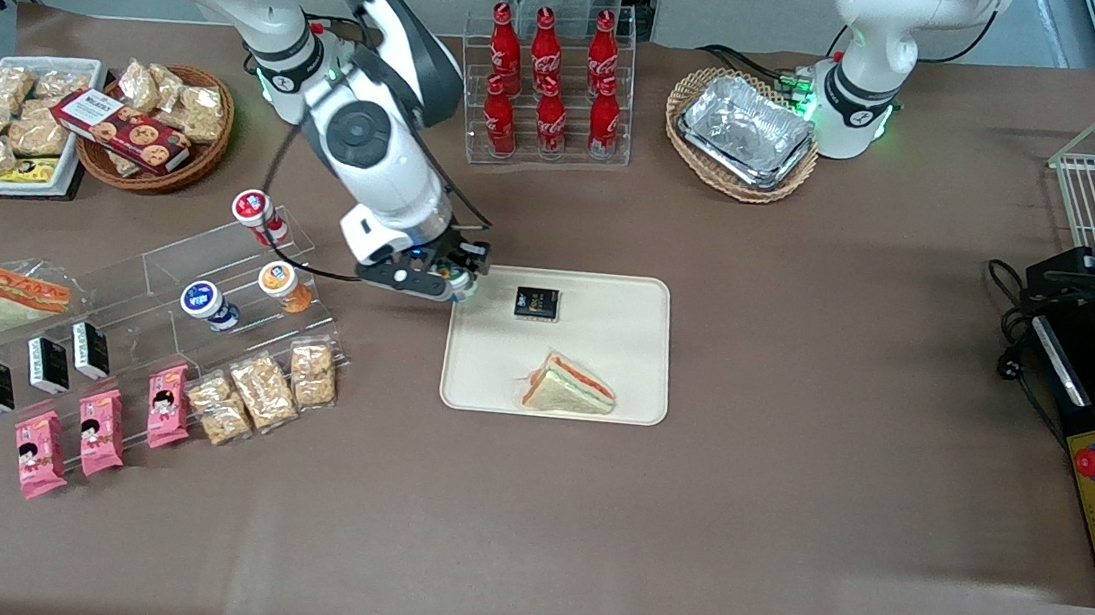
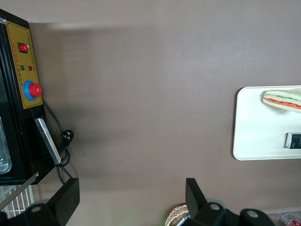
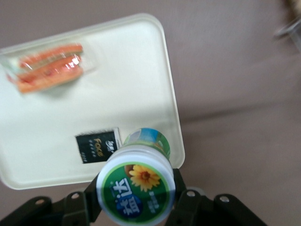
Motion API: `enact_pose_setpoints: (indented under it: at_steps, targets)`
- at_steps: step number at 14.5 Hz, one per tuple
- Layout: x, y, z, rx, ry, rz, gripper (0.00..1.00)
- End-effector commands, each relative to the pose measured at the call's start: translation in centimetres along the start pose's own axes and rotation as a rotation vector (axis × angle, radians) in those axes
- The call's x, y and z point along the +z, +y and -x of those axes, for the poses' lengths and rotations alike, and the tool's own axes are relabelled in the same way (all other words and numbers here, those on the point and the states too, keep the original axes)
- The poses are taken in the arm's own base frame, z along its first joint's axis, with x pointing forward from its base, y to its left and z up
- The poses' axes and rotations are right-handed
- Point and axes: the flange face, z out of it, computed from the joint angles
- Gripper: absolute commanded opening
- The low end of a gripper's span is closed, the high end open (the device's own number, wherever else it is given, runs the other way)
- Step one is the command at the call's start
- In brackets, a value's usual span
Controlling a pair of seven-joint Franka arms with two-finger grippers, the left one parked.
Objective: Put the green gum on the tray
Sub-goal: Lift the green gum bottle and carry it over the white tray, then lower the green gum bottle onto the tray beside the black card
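The green gum (image 3: 138,188) looks like smooth plastic with a glossy printed lid, pinched in the matt black end effector (image 3: 136,200) over the tray (image 1: 629,300), which is plain matt cream plastic. Tabletop (image 1: 791,492) has a dull brown paper-like covering. Sandwich (image 1: 570,387) sits in shiny clear wrap.

My gripper (image 3: 136,197) is clamped around the green gum (image 3: 136,188), one finger on each side of the bottle just under its lid, and holds it in the air. The lid faces the camera, green with a yellow flower and white characters. Below the bottle lies the tray (image 3: 164,70), and the bottle hangs over its rim near a rounded corner. On the tray rest a small black packet (image 3: 96,146) and a wrapped sandwich (image 3: 49,66), well apart from each other.
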Motion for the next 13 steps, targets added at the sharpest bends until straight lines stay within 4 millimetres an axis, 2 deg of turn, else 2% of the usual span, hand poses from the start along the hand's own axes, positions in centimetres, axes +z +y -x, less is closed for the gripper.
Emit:
enact_pose_setpoints:
  at_steps: [1, 3, 6, 9, 12, 13]
  targets:
    - [4.2, 0.2, 1.7, -0.026, 0.028, 0.018, 0.21]
    - [6.5, -0.6, 3.2, -0.015, 0.059, 0.035, 0.21]
    - [9.3, -0.5, 3.5, 0.003, 0.112, 0.085, 0.21]
    - [11.6, -0.6, 3.4, 0.013, 0.107, 0.052, 0.23]
    - [12.6, -0.8, 3.4, 0.005, 0.105, 0.035, 0.24]
    - [12.7, -0.8, 3.4, 0.007, 0.103, 0.036, 0.29]
